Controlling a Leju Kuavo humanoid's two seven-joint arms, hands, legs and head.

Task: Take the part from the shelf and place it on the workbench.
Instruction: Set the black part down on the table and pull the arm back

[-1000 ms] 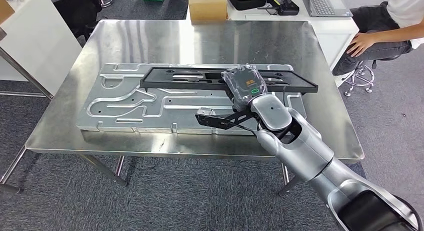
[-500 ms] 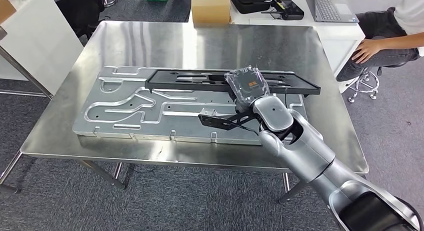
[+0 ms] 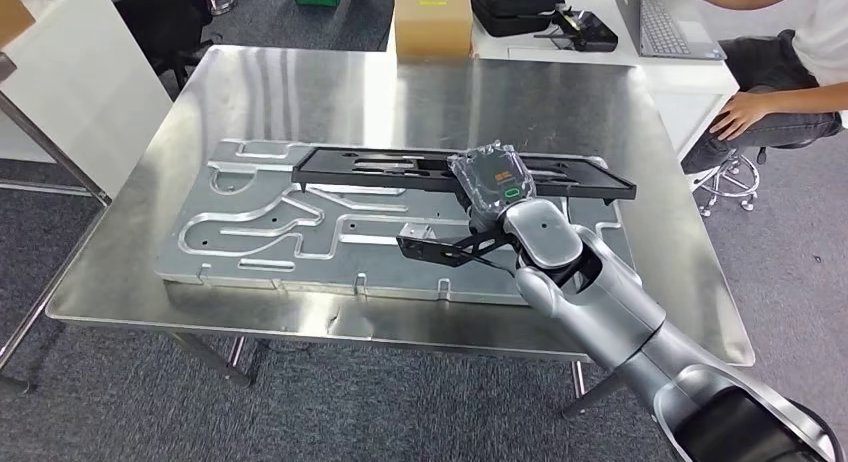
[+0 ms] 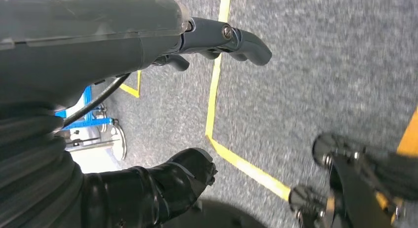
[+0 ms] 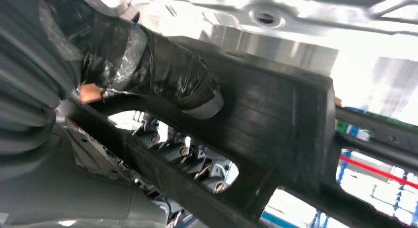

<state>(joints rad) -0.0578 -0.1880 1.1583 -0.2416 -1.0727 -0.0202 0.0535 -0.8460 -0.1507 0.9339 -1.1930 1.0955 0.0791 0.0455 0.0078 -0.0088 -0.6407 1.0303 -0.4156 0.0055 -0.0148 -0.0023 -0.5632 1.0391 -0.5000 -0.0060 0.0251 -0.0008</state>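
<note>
Frame, long and black (image 3: pixel 460 170), hangs over the grooved aluminium plate (image 3: pixel 250 222) on the workbench (image 3: pixel 300 82), and my right hand (image 3: pixel 492 182) grips it near mid-length. From the head view I judge it light but stiff, likely to tip about 1 grip point. Left wrist view now: my left hand (image 4: pixel 217 38) hangs over carpet, fingers apart, holding nothing. Right wrist view: the thumb (image 5: pixel 167 75) is clamped on a frame crossbar just above the plate; a hold nearer the middle looks safest.
</note>
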